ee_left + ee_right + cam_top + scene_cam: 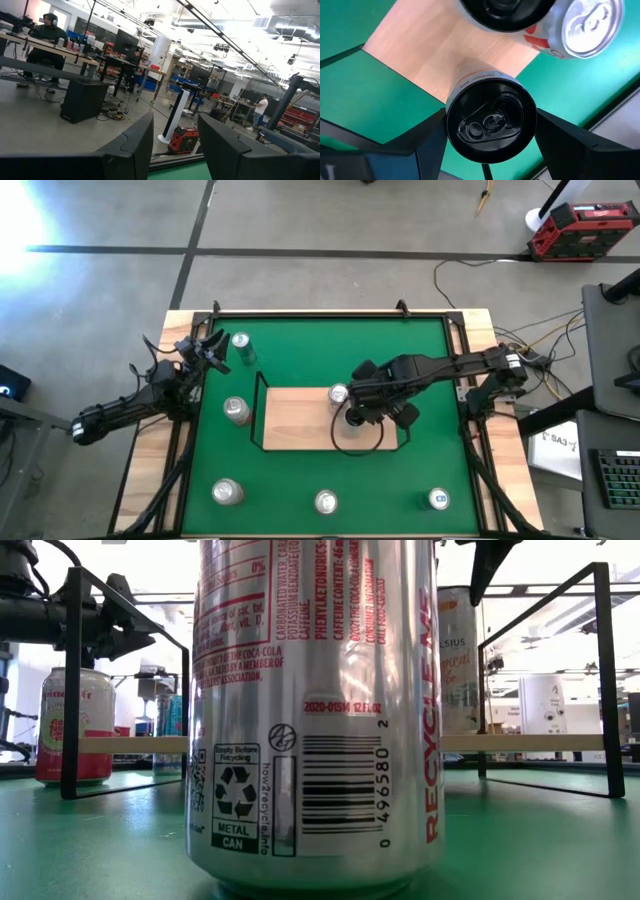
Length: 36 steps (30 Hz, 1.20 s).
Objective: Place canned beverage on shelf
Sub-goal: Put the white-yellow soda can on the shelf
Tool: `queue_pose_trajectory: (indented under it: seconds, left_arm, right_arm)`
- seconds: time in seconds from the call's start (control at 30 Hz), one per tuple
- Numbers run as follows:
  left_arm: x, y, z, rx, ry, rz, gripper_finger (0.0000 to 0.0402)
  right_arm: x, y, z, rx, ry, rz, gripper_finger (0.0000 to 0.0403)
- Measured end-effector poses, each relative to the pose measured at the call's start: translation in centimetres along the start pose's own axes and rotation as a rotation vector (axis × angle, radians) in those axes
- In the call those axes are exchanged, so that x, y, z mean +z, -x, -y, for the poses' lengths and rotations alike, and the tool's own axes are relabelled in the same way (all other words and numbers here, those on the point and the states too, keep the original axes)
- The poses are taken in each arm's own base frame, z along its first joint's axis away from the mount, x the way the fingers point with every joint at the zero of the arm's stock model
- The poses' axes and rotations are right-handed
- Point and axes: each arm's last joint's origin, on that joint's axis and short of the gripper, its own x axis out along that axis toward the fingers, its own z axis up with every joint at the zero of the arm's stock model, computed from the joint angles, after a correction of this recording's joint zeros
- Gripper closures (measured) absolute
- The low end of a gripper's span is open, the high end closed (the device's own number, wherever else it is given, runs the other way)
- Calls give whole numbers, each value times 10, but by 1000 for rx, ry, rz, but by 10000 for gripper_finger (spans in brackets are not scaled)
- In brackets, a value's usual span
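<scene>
Can (491, 120), black-topped, sat clamped between the right gripper (355, 418) fingers, over the shelf (295, 425) near its right end. From the wrist camera its base looked to be at or just above the board; contact couldn't be confirmed. A silver can (338, 394) already stood on the shelf, right beside the held one, at the far rail. To do this step well, I'd say: lower straight down, keep the can upright, confirm it rests flat on the wood, then spread the fingers only a little so they don't knock the silver can. Lift straight up after release, clear of the black wire rail. Left gripper (205, 352) waited well left of the shelf, raised and pointing at the room, fingers part open and empty. Other cans stood on the green table (420, 365) around the shelf.
</scene>
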Motion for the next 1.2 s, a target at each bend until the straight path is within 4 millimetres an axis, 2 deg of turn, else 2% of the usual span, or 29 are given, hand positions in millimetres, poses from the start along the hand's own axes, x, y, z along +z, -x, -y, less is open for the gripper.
queue_pose_trajectory:
  seconds: [0.6,0.93,1.2]
  left_arm:
    - [0,0,0,0,0,0,264]
    - [0,0,0,0,0,0,264]
    - [0,0,0,0,0,0,264]
  right_arm:
    - [-4,-5,6,28,-29,10,146]
    - [-3,-5,7,21,-28,34,106]
    - [-4,-5,7,26,-29,26,99]
